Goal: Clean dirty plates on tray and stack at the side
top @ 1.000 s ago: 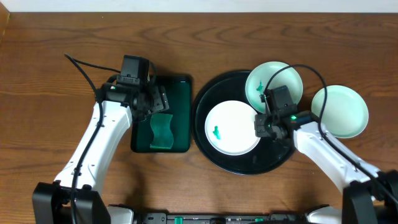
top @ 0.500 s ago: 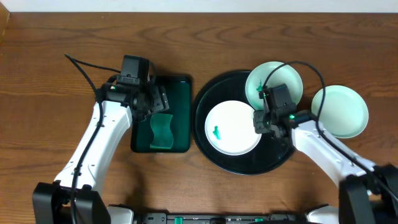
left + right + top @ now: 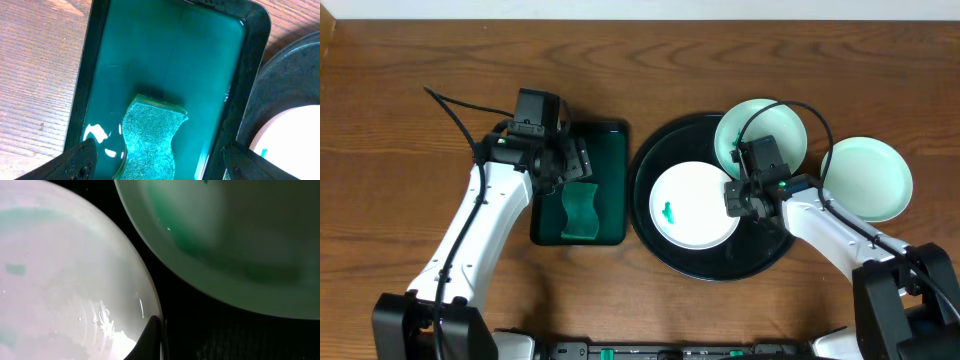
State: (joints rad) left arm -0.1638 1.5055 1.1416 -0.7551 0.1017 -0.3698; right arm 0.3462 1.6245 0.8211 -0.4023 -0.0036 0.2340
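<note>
A white plate [image 3: 692, 205] with a small green smear lies in the middle of the round black tray [image 3: 720, 262]. A second plate [image 3: 760, 135], mint-tinted, rests on the tray's back right rim. A third plate [image 3: 868, 178] sits on the table to the right of the tray. My right gripper [image 3: 738, 198] is at the middle plate's right rim. In the right wrist view the right gripper [image 3: 161, 340] is shut, with its fingertips at that plate's [image 3: 60, 280] thin edge. My left gripper [image 3: 160, 162] hangs open over a green sponge [image 3: 150, 135].
The sponge [image 3: 580, 212] lies in a rectangular dark green tray [image 3: 605, 150], which stands just left of the black tray. Bare wooden table surrounds both trays. A black cable loops above my right arm over the back plate.
My right gripper has shifted slightly left onto the middle plate's rim. The left arm and the plates have not moved.
</note>
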